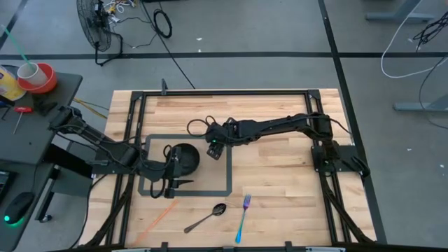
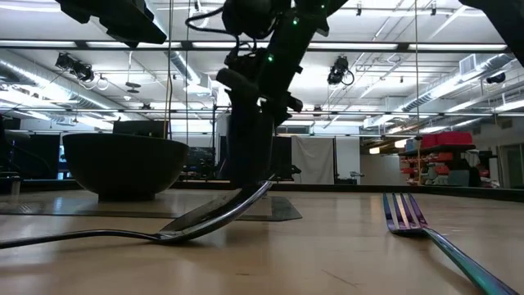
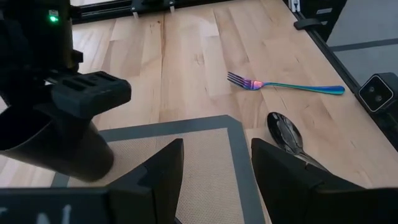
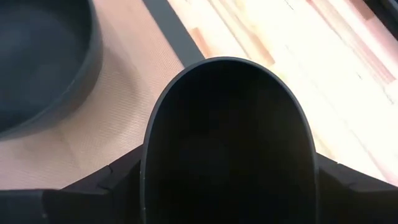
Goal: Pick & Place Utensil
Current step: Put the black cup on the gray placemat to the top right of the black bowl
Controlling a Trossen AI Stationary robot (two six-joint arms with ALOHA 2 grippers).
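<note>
A dark cup (image 4: 227,143) sits between the fingers of my right gripper (image 4: 227,173), over the grey mat's right part (image 1: 222,162) and beside a dark bowl (image 1: 185,157) that rests on the mat. In the low view the cup (image 2: 250,152) stands right of the bowl (image 2: 123,164). My left gripper (image 3: 214,168) is open, high over the mat in front of the bowl (image 1: 178,183), touching nothing. A silver spoon (image 1: 206,218) and an iridescent fork (image 1: 243,217) lie flat on the wood near the near edge. My right gripper holds the cup by its outer wall just below the rim (image 4: 148,163), pinched between the two fingers (image 4: 112,177) on opposite sides. The fingers come from above, pointing down. The cup is about upright, mouth up; whether its base touches the mat, I cannot tell.
A grey-bordered mat (image 3: 205,155) covers the table's left middle. An orange stick (image 1: 157,215) lies on the wood left of the spoon (image 3: 286,134). The fork (image 3: 286,87) lies right of it. Black frame rails (image 1: 224,92) edge the table. Bare wood spreads to the right (image 1: 280,175).
</note>
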